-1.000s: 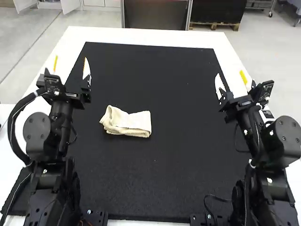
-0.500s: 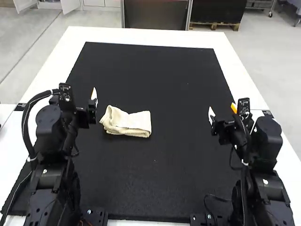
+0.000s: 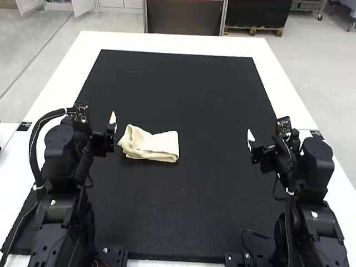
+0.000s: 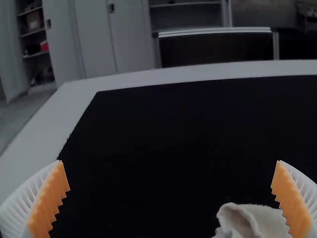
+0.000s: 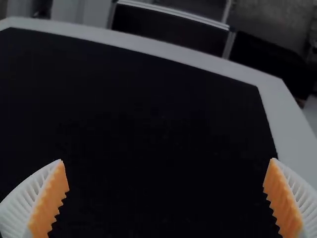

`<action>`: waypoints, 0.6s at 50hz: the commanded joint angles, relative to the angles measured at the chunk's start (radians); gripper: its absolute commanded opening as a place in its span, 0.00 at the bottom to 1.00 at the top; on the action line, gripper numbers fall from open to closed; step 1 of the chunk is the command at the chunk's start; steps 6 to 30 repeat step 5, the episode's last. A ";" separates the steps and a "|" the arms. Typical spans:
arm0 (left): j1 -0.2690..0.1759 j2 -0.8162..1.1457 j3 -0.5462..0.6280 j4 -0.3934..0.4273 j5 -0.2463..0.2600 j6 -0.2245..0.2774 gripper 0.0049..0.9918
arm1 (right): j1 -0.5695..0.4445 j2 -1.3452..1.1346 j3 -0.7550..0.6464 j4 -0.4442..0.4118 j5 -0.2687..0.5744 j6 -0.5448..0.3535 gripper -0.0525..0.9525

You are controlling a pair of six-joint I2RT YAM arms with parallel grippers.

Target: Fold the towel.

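Observation:
The cream towel [image 3: 156, 146] lies on the black mat, left of the middle, as a small folded bundle. Its left end is rumpled with raised loops, while the right part is flatter. Beside that rumpled end, slightly to its left, is my left gripper [image 3: 105, 136]. In the left wrist view this gripper [image 4: 169, 161] is open wide, and part of the towel [image 4: 260, 221] shows close to one finger. Far to the right of the towel, over the mat's right side, my right gripper [image 3: 264, 138] stands apart from it. The right wrist view has that gripper [image 5: 167, 159] open with nothing between its fingers.
A black mat [image 3: 183, 89] covers most of the white table [image 3: 167, 42], whose rim runs around it. The two arm bases stand at the near corners, with a loose cable on the mat by the right one.
Both grippers have drawn back toward their bases and inward; the left one has come closer to the towel's rumpled end. In the last half second they have shifted only slightly. The towel has not moved.

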State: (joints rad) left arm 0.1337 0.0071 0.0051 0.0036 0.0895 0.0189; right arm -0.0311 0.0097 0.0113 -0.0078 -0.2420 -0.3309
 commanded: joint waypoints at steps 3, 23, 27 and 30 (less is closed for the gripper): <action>0.007 -0.009 -0.004 0.004 0.000 0.013 0.97 | -0.010 -0.008 -0.010 -0.049 0.003 -0.020 0.96; 0.007 -0.010 -0.004 0.003 0.000 0.012 0.97 | -0.010 -0.008 -0.011 -0.049 0.001 -0.020 0.96; 0.007 -0.010 -0.004 0.003 0.000 0.012 0.97 | -0.010 -0.008 -0.011 -0.049 0.001 -0.020 0.96; 0.007 -0.010 -0.004 0.003 0.000 0.012 0.97 | -0.010 -0.008 -0.011 -0.049 0.001 -0.020 0.96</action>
